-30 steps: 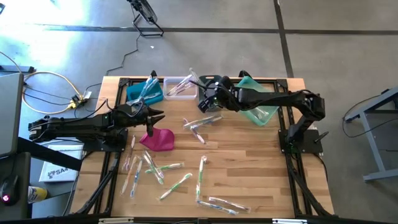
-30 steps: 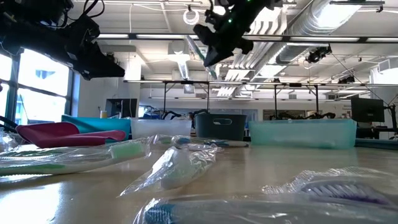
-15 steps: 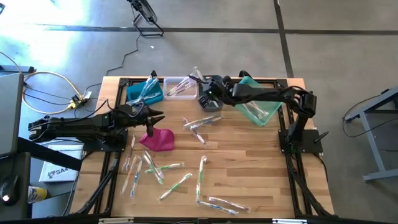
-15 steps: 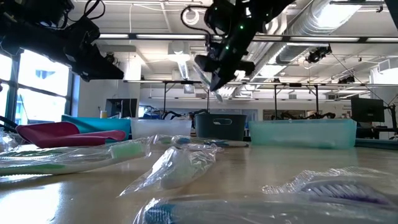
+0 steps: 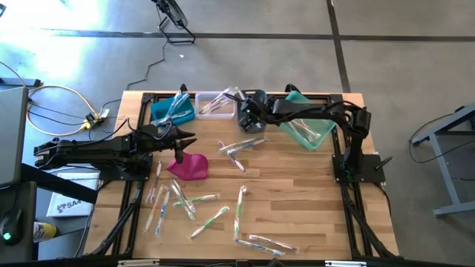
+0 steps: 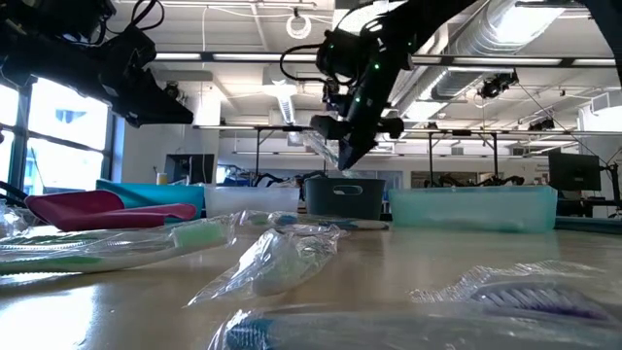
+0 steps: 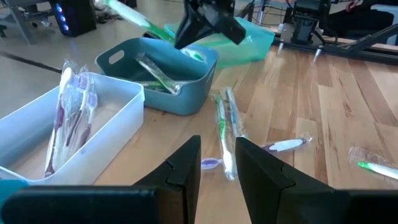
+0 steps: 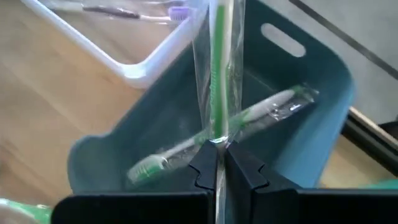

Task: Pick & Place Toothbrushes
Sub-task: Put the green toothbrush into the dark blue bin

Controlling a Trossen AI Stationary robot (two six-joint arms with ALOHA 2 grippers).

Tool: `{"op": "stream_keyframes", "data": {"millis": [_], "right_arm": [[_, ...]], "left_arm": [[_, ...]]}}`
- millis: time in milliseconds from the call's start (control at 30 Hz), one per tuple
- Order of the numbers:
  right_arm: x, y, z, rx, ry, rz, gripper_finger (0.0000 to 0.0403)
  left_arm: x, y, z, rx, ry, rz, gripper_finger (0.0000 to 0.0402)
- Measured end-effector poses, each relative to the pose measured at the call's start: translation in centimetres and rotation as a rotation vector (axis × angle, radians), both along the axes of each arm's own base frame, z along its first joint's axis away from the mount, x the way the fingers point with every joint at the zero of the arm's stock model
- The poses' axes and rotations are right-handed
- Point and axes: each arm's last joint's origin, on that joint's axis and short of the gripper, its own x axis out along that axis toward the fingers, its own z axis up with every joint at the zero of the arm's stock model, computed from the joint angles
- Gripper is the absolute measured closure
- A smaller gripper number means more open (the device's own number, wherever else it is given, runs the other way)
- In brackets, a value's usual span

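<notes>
My right gripper (image 5: 243,104) hangs over the grey bin (image 5: 251,119) at the table's far edge, shut on a green toothbrush in a clear wrapper (image 8: 217,68). That toothbrush also shows in the left wrist view (image 7: 127,14) and the low view (image 6: 324,146). Another wrapped toothbrush (image 8: 236,124) lies in the grey bin. My left gripper (image 5: 191,137) is open and empty above the magenta pouch (image 5: 189,165). Several wrapped toothbrushes (image 5: 180,200) lie flat on the table. My right gripper pinches the wrapped green toothbrush between its two fingers, at a point on the handle (image 8: 217,135). The rest of the toothbrush sticks out sideways and upward from the fingertips, across the line of the fingers. It is lifted clear, slanting, above the grey bin.
A blue bin (image 5: 172,112), a clear bin (image 5: 215,104) and a teal bin (image 5: 308,124) stand beside the grey one along the far edge, each with toothbrushes. More toothbrushes lie mid-table (image 5: 241,145) and near the front edge (image 5: 266,243).
My right gripper has gone down and a little toward the table's right, onto the grey bin, still shut on the wrapped green toothbrush, which has come down with it.
</notes>
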Motion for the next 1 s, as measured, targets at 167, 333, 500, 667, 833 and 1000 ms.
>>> {"op": "stream_keyframes", "data": {"millis": [167, 333, 500, 667, 833, 1000], "right_arm": [[0.1, -0.5, -1.0, 0.019, 0.023, -0.014, 0.0397], [0.0, -1.0, -1.9, 0.051, 0.037, -0.026, 0.0397], [0.0, -1.4, -2.3, 0.078, 0.040, -0.025, 0.0397], [-0.1, -1.6, -2.5, 0.085, 0.049, -0.028, 0.0387], [-0.2, -1.6, -2.5, 0.081, 0.053, -0.031, 0.0340], [-0.1, -1.4, -2.5, 0.071, 0.066, -0.009, 0.0291]], "left_arm": [[0.0, 0.0, 0.0, 0.000, 0.000, 0.001, 0.0307], [0.0, 0.0, 0.0, 0.000, 0.002, 0.001, 0.0307], [0.0, 0.0, 0.0, -0.001, 0.003, 0.001, 0.0307], [0.0, 0.0, 0.0, -0.001, 0.003, 0.001, 0.0307], [0.0, 0.0, 0.0, -0.001, 0.003, 0.002, 0.0307], [0.0, 0.0, 0.0, -0.001, 0.003, 0.002, 0.0307]]}}
